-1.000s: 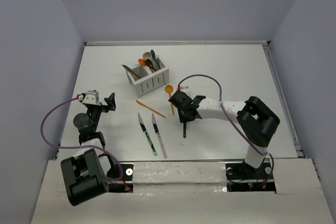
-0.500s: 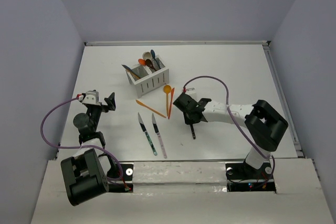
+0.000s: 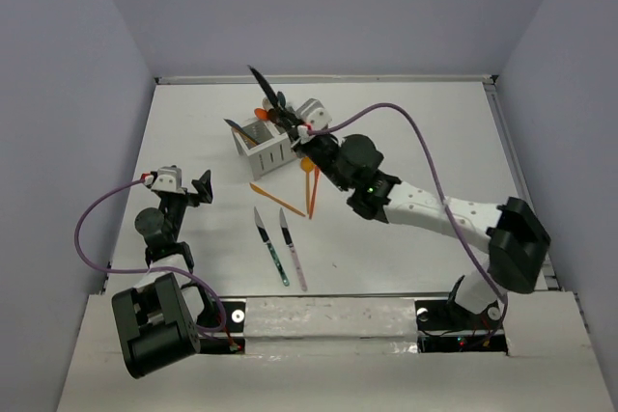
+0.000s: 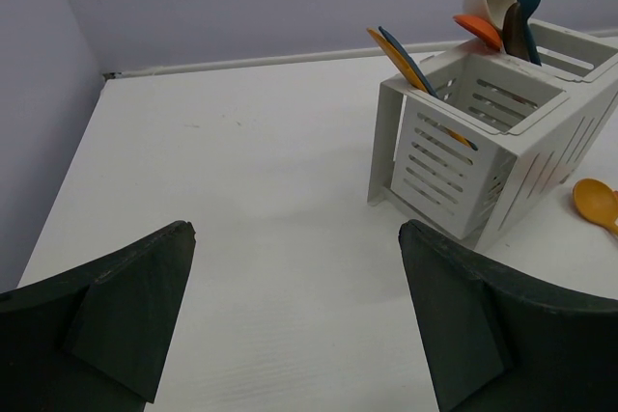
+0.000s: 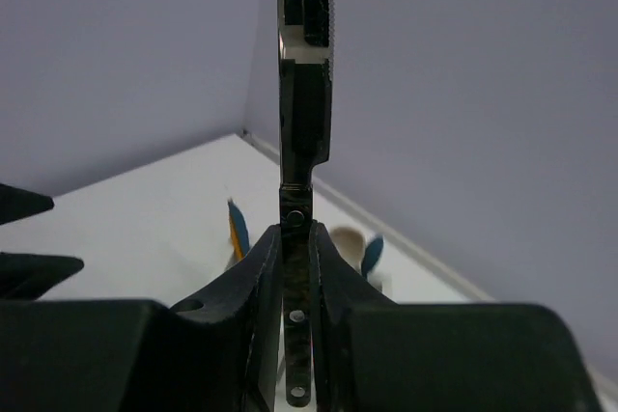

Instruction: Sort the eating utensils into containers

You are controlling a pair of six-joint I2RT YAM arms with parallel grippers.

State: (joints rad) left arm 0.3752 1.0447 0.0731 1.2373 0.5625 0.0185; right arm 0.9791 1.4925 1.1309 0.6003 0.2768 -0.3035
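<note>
My right gripper is shut on a dark knife and holds it over the white perforated caddy, blade pointing up. In the right wrist view the knife stands upright between my fingers. The caddy holds spoons in one compartment and a blue and orange utensil in the other. On the table lie an orange knife, an orange spoon, another orange utensil and two silver-bladed knives. My left gripper is open and empty, left of them.
Purple cables loop from both arms. The table's back wall edge runs just behind the caddy. The orange spoon's bowl shows to the right of the caddy in the left wrist view.
My right arm has risen from the table's middle and swung back-left over the caddy with the dark knife, whose blade now points up. The left arm has not moved.
</note>
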